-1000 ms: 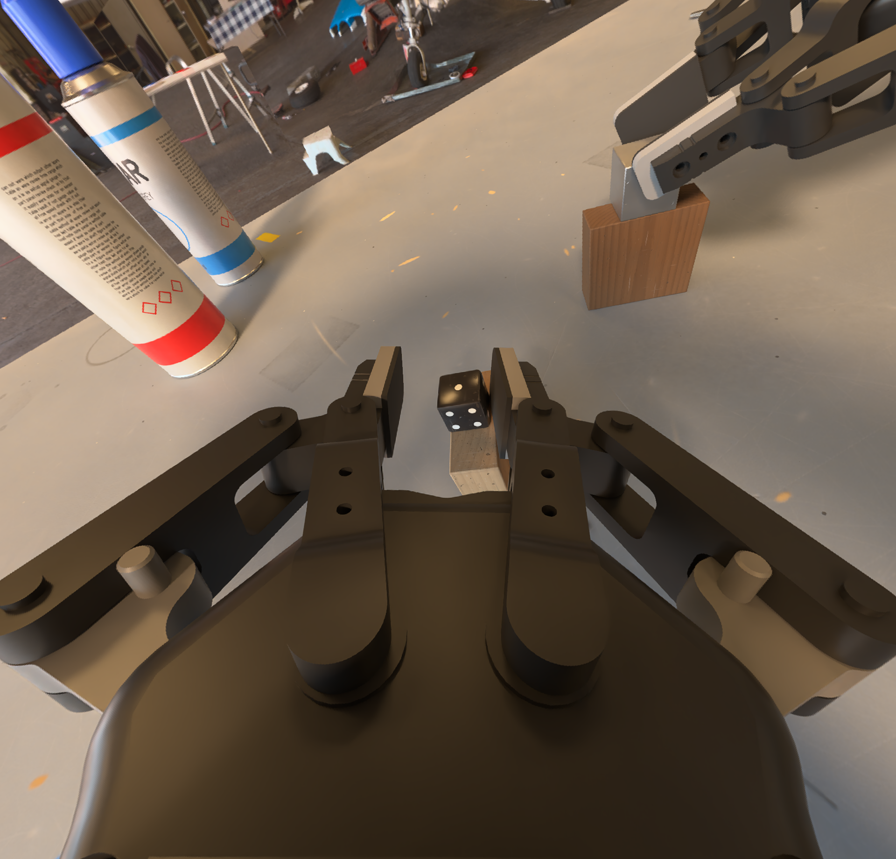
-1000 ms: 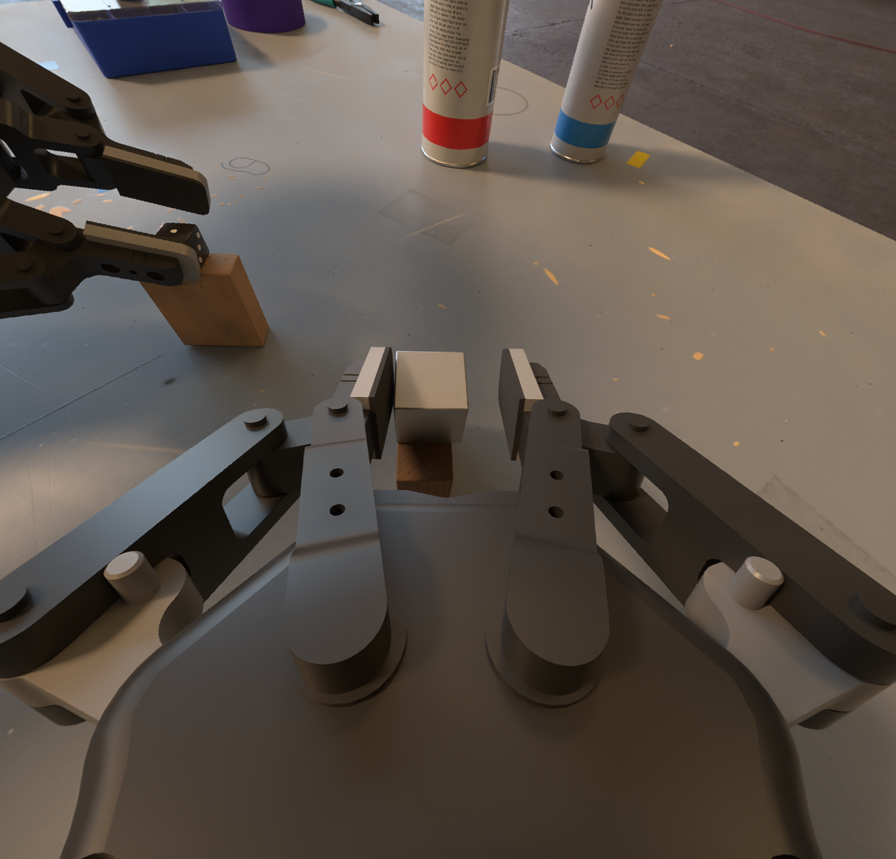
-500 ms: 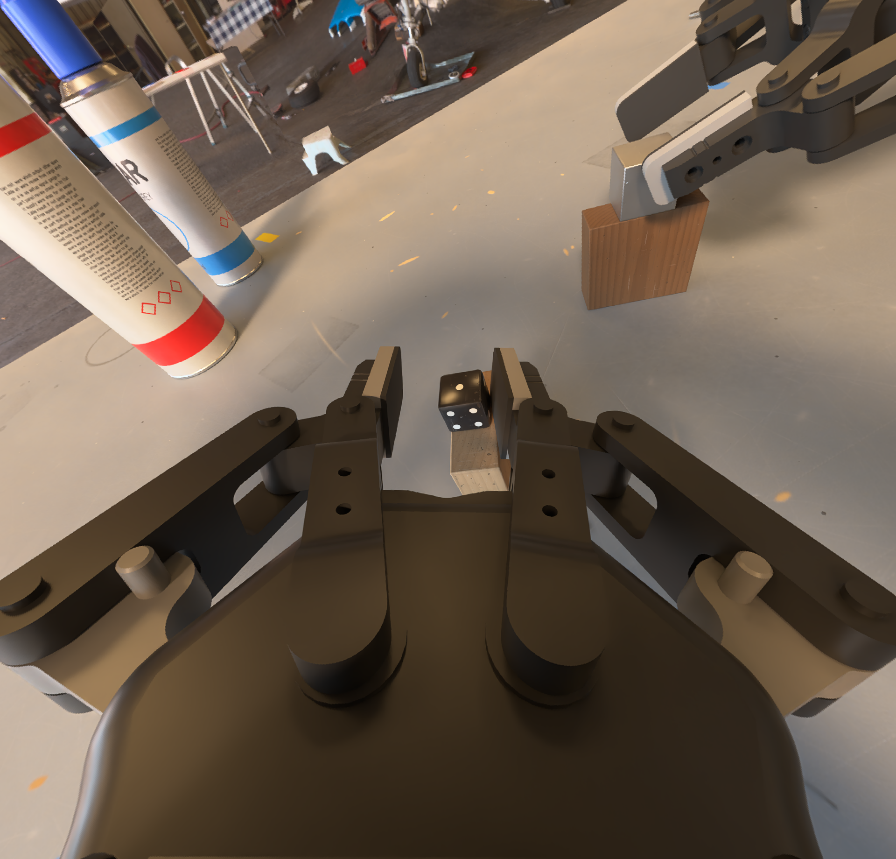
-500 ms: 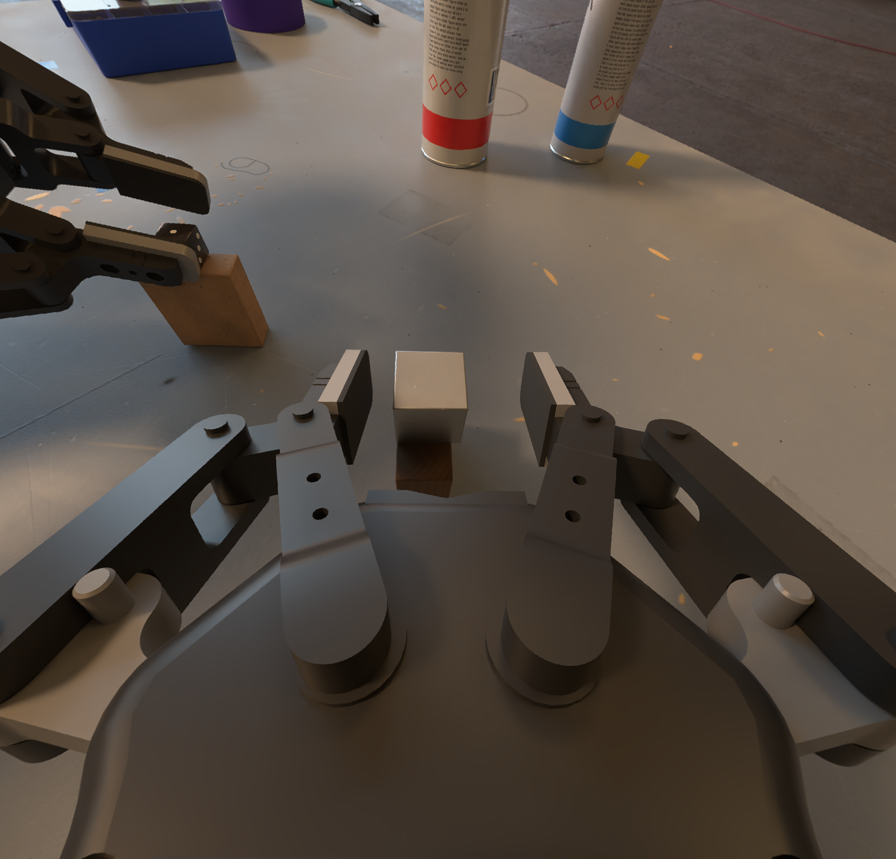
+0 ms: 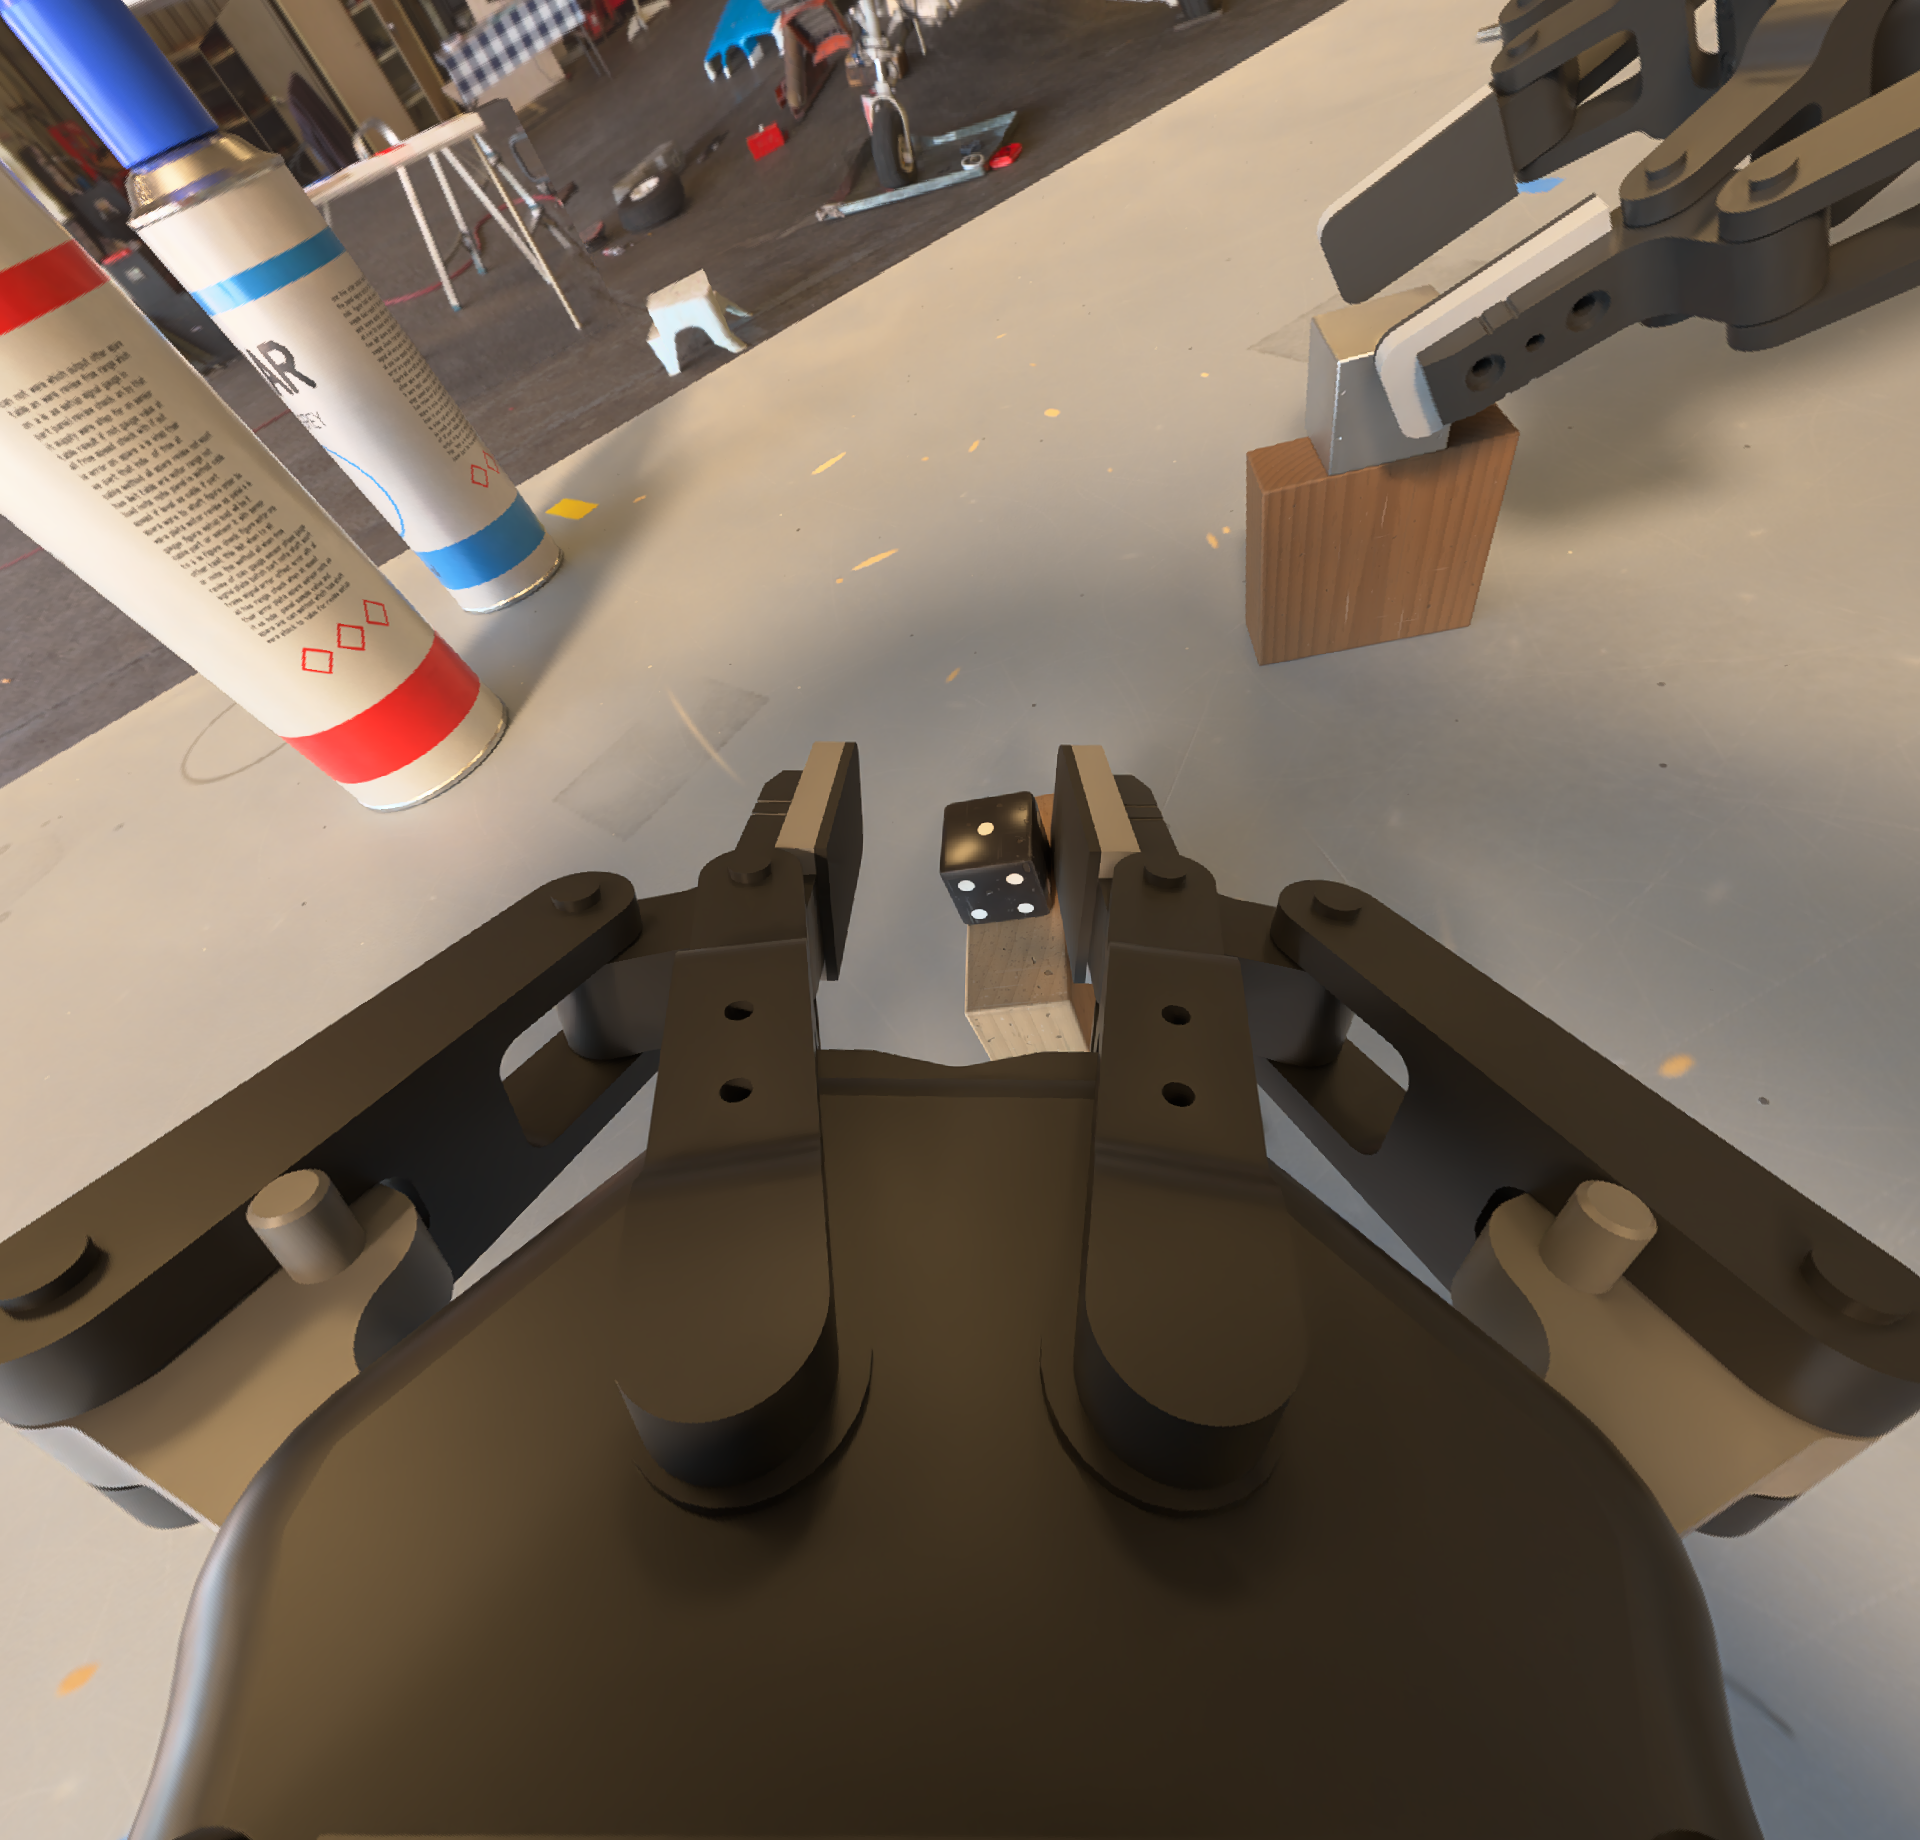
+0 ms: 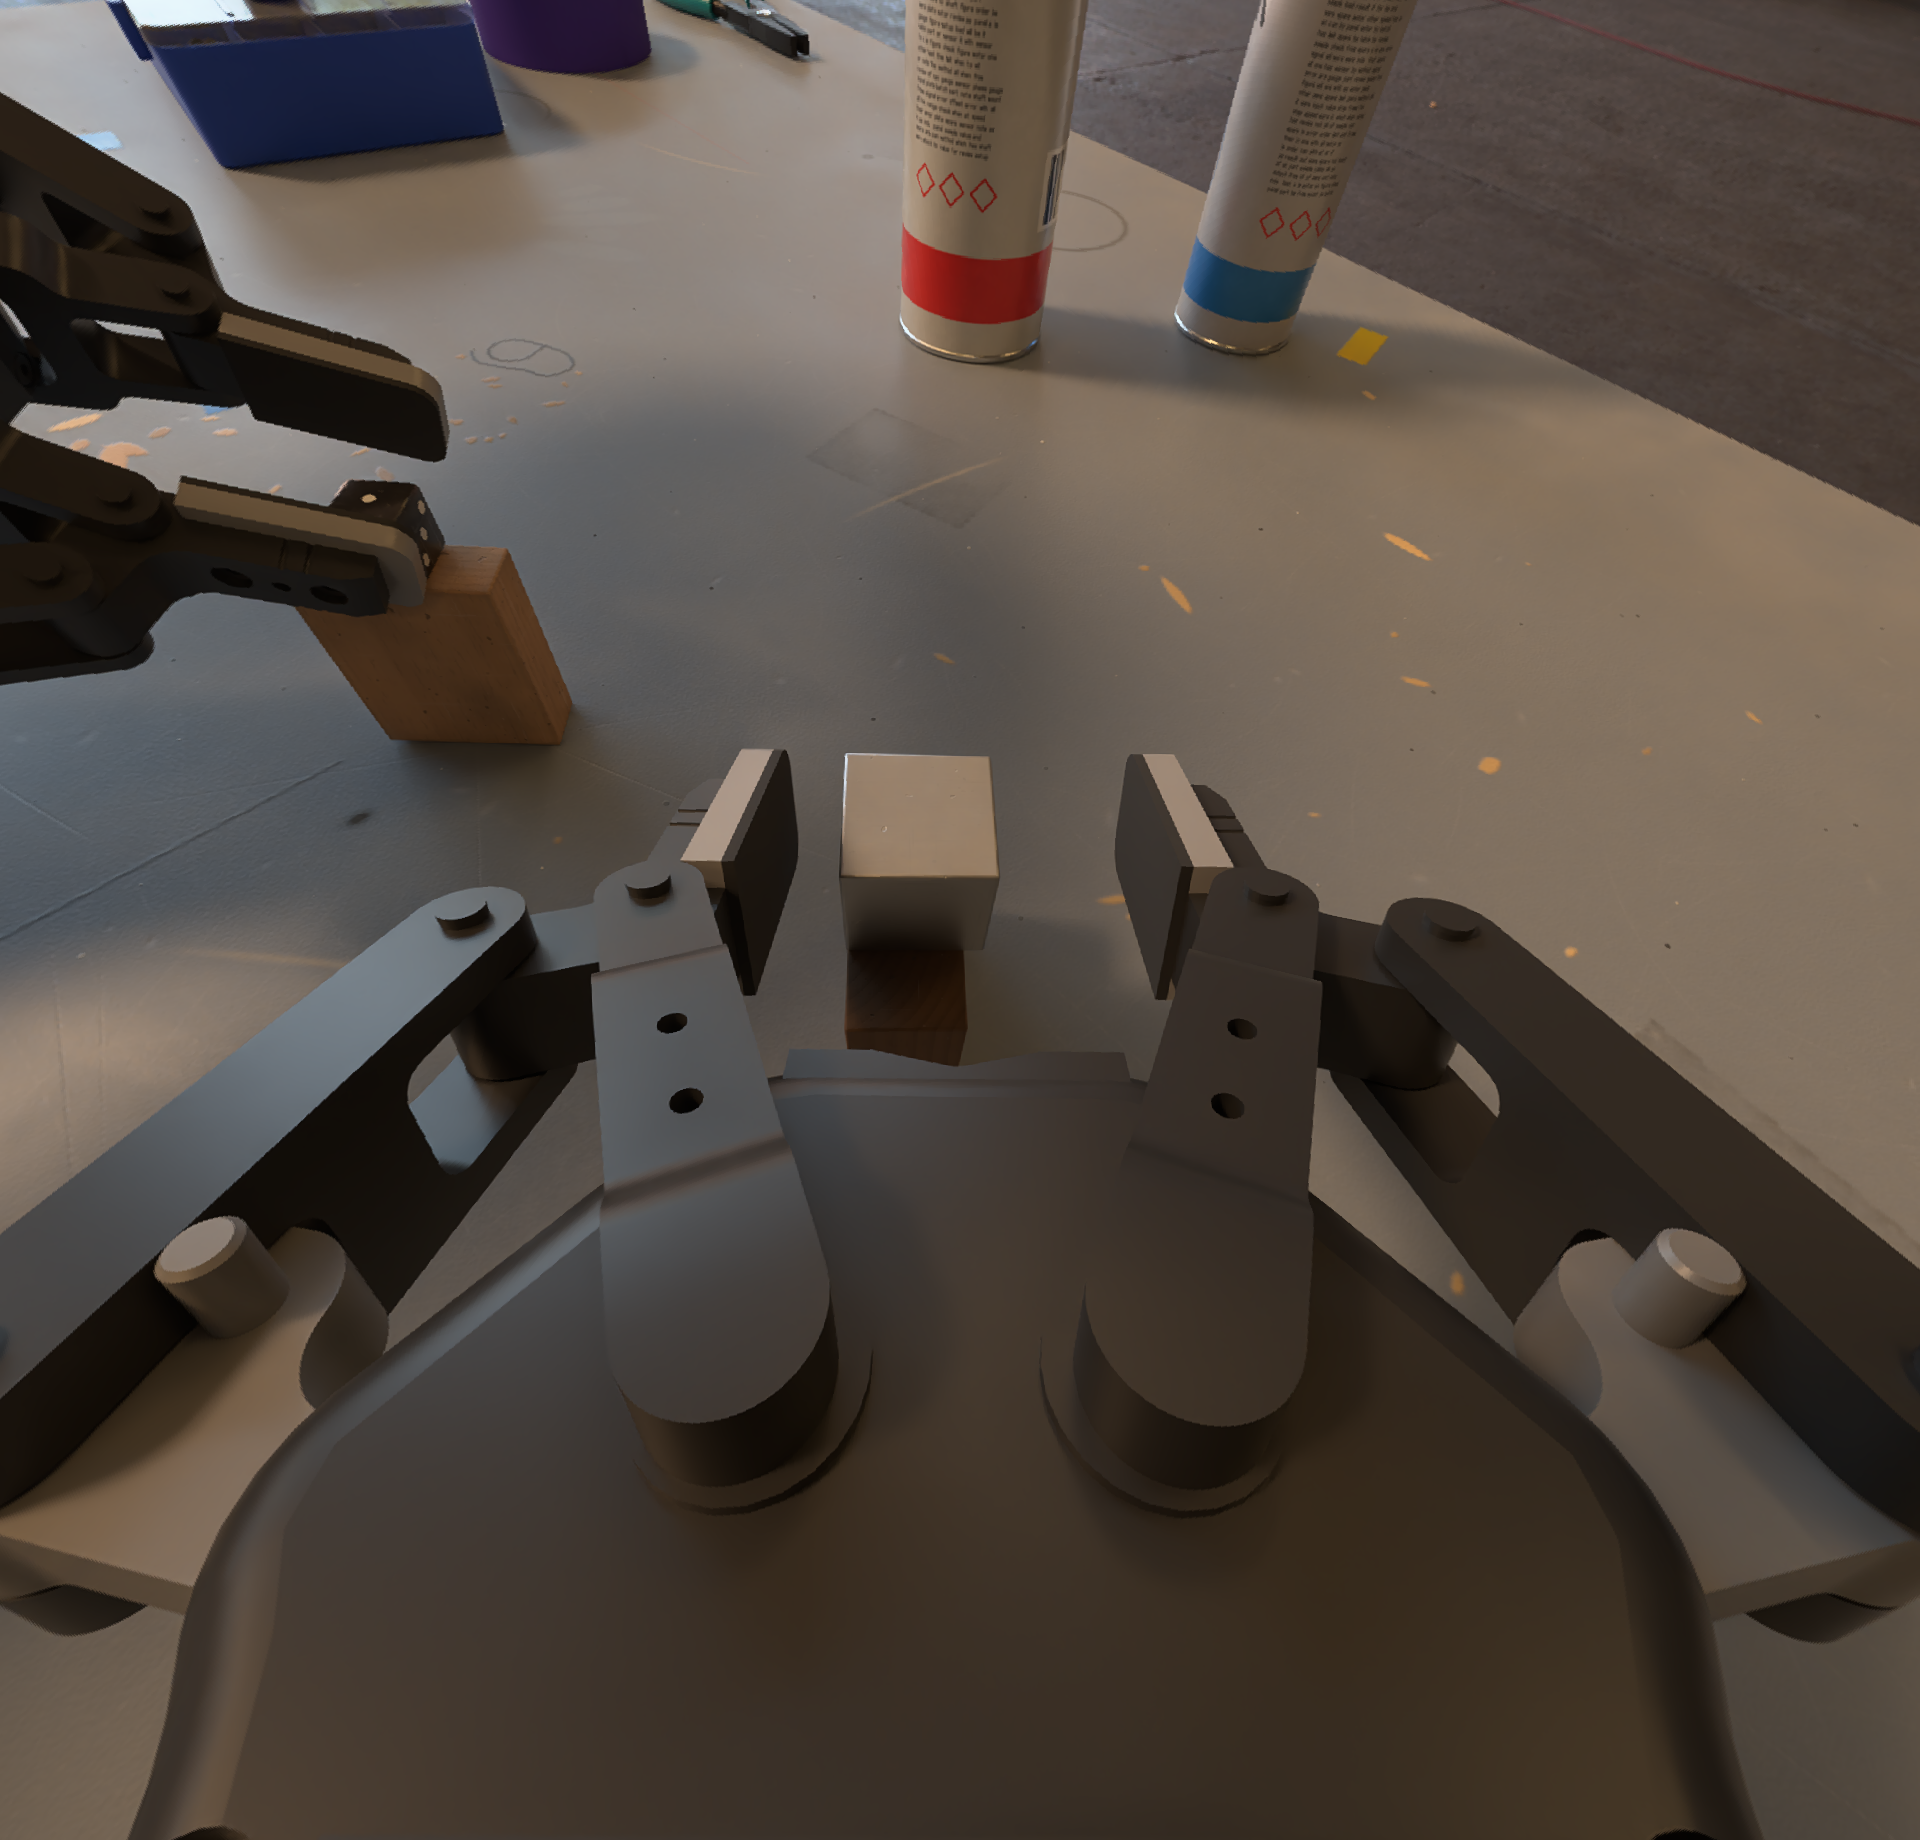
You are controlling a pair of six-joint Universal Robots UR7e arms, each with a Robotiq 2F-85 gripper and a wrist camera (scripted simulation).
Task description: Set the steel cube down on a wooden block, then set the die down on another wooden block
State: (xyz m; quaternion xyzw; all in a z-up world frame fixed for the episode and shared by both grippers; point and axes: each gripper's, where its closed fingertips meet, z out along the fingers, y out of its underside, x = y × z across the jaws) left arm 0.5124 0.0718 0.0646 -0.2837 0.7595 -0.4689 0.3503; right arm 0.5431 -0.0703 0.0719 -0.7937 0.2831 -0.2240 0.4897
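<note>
The right hand (image 6: 956, 860) is open, its two pads standing clear on either side of the steel cube (image 6: 917, 845). The cube rests on top of a dark wooden block (image 6: 906, 1003), which stands upright on the surface (image 6: 1351, 751). The left hand (image 5: 956, 845) is also open around the black die (image 5: 992, 855): one pad is well apart from it, the other sits just beside it, and whether that pad touches the die cannot be told. The die rests on a pale wooden block (image 5: 1023, 990), near the block's edge.

Both placements look done, so the step in hand seems to be the release. The next move likely calls for each hand to lift straight away without nudging its load; the die, set close to an edge and to one pad, looks the easier to knock off.

Farther out on the grey, paint-flecked surface stand two tall spray cans, one with a red band (image 6: 977, 128) and one with a blue band (image 6: 1299, 117). Beyond the left hand lie a blue parts box (image 6: 312, 76), a roll of purple tape (image 6: 556, 8) and green-handled pliers (image 6: 727, 8). The room around is a workshop hangar, with a dark floor (image 5: 727, 159), a small white step stool (image 5: 691, 315) and machinery on a wheel (image 5: 883, 45) at the back.
</note>
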